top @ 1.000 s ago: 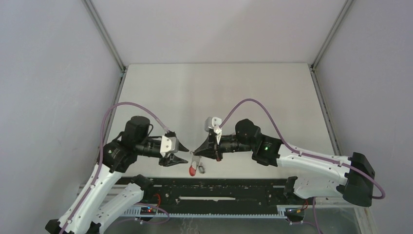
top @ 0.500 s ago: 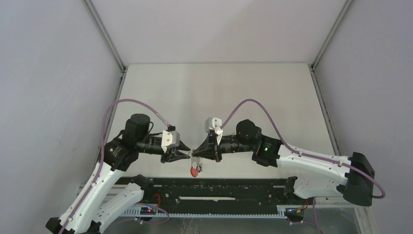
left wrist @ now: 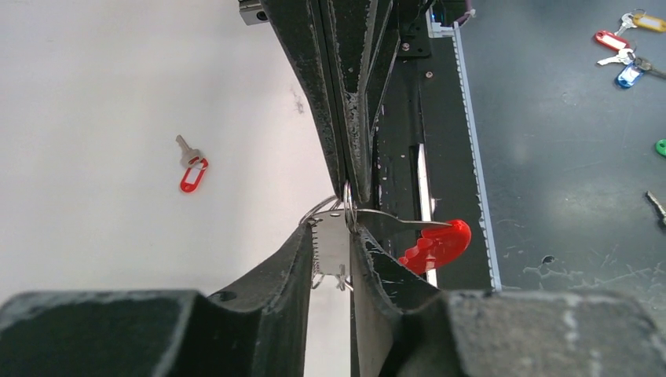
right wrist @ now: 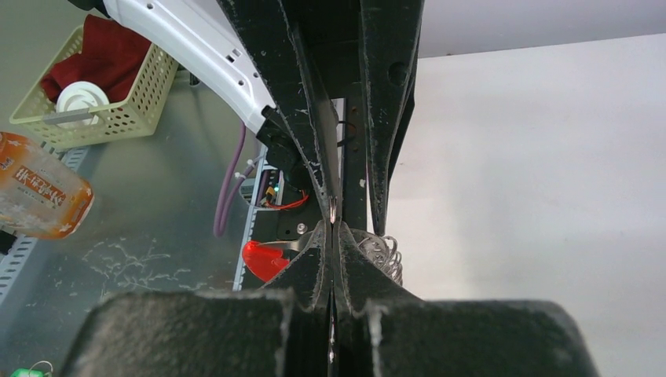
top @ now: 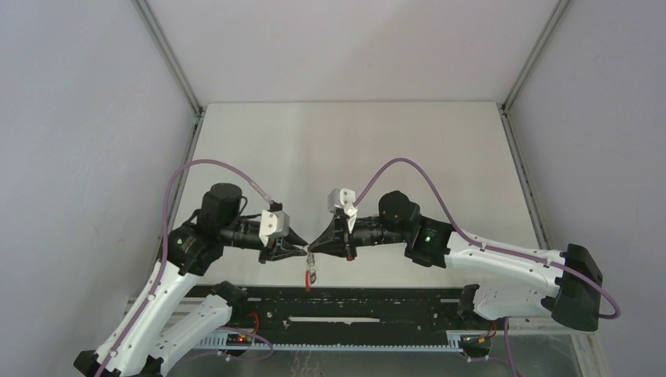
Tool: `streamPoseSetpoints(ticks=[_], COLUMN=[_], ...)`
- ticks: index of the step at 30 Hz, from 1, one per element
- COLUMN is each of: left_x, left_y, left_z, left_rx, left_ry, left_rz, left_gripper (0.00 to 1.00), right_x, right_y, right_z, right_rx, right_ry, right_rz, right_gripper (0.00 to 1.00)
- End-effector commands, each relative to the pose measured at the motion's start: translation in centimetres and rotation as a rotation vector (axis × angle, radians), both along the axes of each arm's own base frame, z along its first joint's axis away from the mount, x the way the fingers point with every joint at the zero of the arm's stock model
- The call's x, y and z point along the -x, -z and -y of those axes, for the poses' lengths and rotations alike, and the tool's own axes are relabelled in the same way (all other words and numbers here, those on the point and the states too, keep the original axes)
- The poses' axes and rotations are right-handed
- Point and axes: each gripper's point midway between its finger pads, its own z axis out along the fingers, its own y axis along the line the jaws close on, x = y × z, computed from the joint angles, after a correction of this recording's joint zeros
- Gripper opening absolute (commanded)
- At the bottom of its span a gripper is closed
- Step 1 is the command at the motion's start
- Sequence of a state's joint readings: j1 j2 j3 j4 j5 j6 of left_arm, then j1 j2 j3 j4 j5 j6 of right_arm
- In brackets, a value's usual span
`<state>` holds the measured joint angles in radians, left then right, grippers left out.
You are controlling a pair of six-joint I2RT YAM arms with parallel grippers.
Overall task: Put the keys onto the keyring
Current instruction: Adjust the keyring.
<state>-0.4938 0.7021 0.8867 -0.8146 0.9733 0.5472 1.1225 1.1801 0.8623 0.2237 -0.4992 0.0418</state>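
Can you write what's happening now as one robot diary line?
left gripper: closing on key | right gripper: shut on keyring | red strap: dangling

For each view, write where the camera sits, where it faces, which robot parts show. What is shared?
Top external: above, behind the robot, looking down at the table; left arm and right arm show.
Left wrist: on the left arm, looking along its jaws, around a key, toward the keyring.
Right wrist: on the right arm, looking along its jaws.
Shared: red strap.
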Motion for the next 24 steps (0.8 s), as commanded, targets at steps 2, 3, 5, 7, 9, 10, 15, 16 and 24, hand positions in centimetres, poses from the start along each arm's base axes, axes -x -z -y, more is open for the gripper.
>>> streamPoseSetpoints(ticks=[2, 3, 5, 7, 9, 10, 15, 16, 24], left_x=[0.85, 0.91, 0.94, 0.92, 0.99, 1.06, 1.5, 1.5, 1.06], left_y=[-3.04, -3.09, -3.15, -3.31, -3.55, -3.6, -3.81, -3.79, -3.71], left_z=[0.37, 0.38, 0.38, 0.37, 0.36, 0.34, 0.13, 0.1, 0.07], left_rx=[0.072, 0.074, 0.076, 0.077, 0.08, 0.081, 0.087, 0.087, 0.076], left_ry=[0.045, 0.048, 0.051, 0.049, 0.047, 0.047, 0.049, 0.047, 0.031], left_rz=[0.035, 0.036, 0.039, 0.044, 0.041, 0.04, 0.048, 0.05, 0.058], left_gripper=[0.32, 0.33, 0.31, 0.28, 0.29, 0.29, 0.39, 0.41, 0.32], right_x=[-0.03, -0.06, -0.1, -0.22, -0.32, -0.44, -0.67, -0.68, -0.72], right_y=[-2.96, -3.0, -3.07, -3.06, -2.81, -2.77, -2.69, -2.7, -2.96], right_z=[-0.75, -0.77, -0.79, -0.79, -0.76, -0.73, -0.63, -0.66, -0.62], right_rx=[-0.064, -0.065, -0.067, -0.064, -0.054, -0.051, -0.045, -0.046, -0.054], right_ry=[0.003, 0.006, 0.009, 0.017, 0.025, 0.033, 0.048, 0.048, 0.054], right_rz=[0.043, 0.043, 0.046, 0.046, 0.044, 0.043, 0.043, 0.042, 0.04], right_gripper=[0.0, 0.0, 0.0, 0.0, 0.0, 0.0, 0.0, 0.0, 0.0])
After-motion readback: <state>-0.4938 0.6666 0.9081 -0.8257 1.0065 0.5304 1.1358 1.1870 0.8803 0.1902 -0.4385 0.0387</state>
